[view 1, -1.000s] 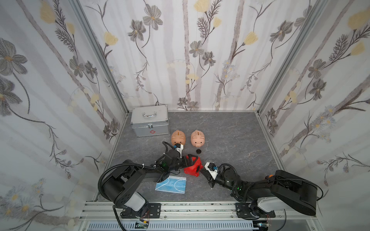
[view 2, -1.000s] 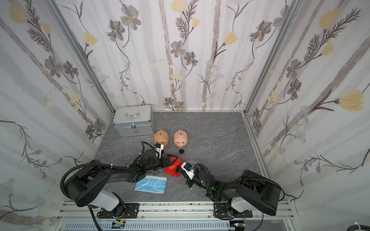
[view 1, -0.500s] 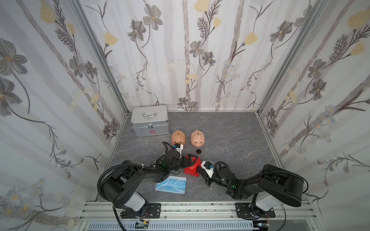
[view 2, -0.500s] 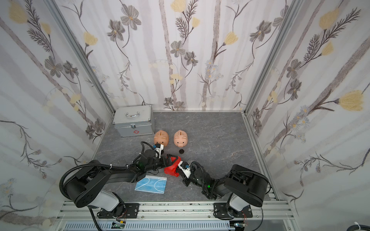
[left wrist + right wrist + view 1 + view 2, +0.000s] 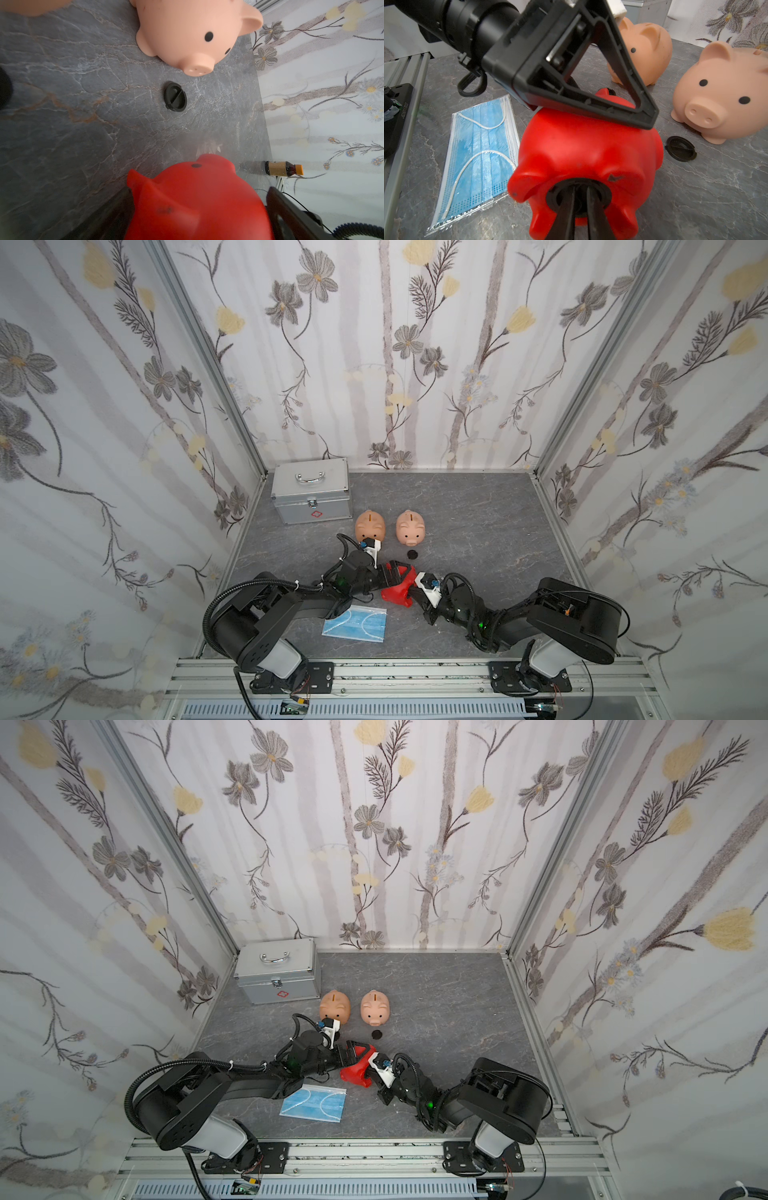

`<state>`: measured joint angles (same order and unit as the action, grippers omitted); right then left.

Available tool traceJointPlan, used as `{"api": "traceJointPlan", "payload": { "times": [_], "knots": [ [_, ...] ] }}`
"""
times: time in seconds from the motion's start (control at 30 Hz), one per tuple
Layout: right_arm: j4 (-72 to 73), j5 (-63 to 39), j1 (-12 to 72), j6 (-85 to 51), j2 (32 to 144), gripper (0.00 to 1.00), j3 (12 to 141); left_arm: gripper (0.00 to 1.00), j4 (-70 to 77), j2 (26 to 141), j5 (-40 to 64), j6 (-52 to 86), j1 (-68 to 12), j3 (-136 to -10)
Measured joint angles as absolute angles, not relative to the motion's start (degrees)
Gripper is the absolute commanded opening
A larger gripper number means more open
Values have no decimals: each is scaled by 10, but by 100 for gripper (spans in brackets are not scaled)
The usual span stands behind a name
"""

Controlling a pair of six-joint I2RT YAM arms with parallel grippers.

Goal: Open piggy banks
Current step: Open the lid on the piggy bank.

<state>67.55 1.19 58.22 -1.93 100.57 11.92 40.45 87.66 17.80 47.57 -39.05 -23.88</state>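
Nudged right gripper (image 5: 580,198) toward 10 o'clock, pinched narrow on belly plug (image 5: 604,195). Still wide-clamping red piggy bank (image 5: 581,149) with left gripper (image 5: 398,577).

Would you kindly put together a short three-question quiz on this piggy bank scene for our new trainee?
1. True or false: a loose black plug lies on the table just before the snout of a pink piggy bank.
2. Multiple choice: the right gripper pinches A) the loose black plug, B) the belly plug of the red piggy bank, C) the pink piggy bank's snout.
3. Short answer: which gripper holds the red piggy bank by its body?

Key: 1 true. 2 B. 3 the left gripper.
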Motion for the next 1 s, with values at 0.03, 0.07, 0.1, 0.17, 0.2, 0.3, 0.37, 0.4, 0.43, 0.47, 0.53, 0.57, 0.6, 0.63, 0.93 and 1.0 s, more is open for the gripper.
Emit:
{"api": "traceJointPlan", "payload": {
  "times": [0.03,0.07,0.1,0.17,0.2,0.3,0.37,0.4,0.43,0.47,0.53,0.57,0.6,0.63,0.93,1.0],
  "knots": [
    [675,12,582,-19,1006,15,120,100,405,877,178,476,-390,-239],
    [675,12,581,-20,1007,15,121,100,406,877,178,475,-390,-239],
    [675,12,581,-19,1009,14,123,100,407,878,178,474,-390,-239],
    [670,11,581,-19,1011,13,129,100,408,878,178,469,-389,-239],
    [668,9,581,-19,1012,12,132,100,409,879,176,469,-389,-239],
    [655,3,581,-12,1013,8,141,100,414,882,170,466,-389,-239],
    [647,3,581,-7,1013,2,146,100,417,884,168,465,-388,-240],
    [645,4,580,-4,1013,0,147,100,418,885,166,465,-388,-240],
    [644,4,580,-3,1013,0,148,100,419,886,166,465,-388,-240],
    [641,6,580,-2,1013,0,149,100,421,887,165,465,-388,-240],
    [639,8,580,3,1013,0,151,100,423,888,165,465,-388,-240],
    [639,8,580,3,1013,0,151,100,423,888,165,465,-388,-240],
    [638,10,580,4,1013,0,151,100,424,888,163,466,-388,-240],
    [637,11,580,7,1013,0,152,100,425,889,163,466,-388,-241],
    [637,11,581,18,1015,0,155,100,425,889,161,466,-387,-241],
    [638,12,580,31,1018,0,157,100,425,889,159,465,-387,-241]
  ]
}}
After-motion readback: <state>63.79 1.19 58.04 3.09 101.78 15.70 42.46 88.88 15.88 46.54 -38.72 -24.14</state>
